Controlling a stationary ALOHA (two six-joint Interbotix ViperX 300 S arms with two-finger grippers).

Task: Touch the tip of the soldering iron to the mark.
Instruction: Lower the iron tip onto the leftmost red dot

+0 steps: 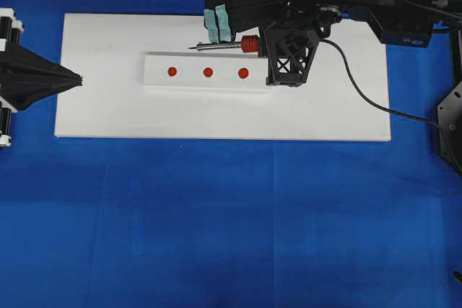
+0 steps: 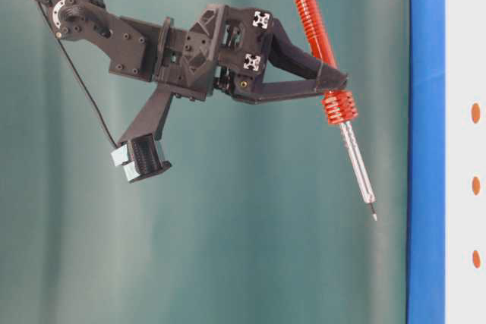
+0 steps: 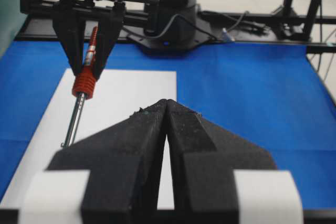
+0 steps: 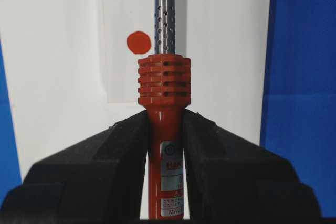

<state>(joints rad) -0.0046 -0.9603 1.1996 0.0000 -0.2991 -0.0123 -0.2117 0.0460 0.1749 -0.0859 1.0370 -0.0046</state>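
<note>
My right gripper (image 1: 264,43) (image 4: 164,116) is shut on the orange-red handle of the soldering iron (image 1: 229,45) (image 4: 164,80), just behind its ribbed collar. The grey shaft slopes down, and the tip (image 1: 191,48) (image 2: 373,216) hangs in the air, clear of the surface. It is past the far edge of the white block (image 1: 206,84). The mark (image 1: 208,72) (image 2: 475,185) is the middle of three red dots, a little nearer and to the right of the tip. The tip is cut off in the right wrist view. My left gripper (image 1: 76,79) (image 3: 166,103) is shut and empty at the board's left edge.
The block lies on a white board (image 1: 108,117) on a blue table. The iron's black cord (image 1: 361,95) trails right across the board. Outer red dots (image 1: 172,71) (image 1: 243,73) flank the mark. An arm base (image 1: 451,128) stands at the right edge.
</note>
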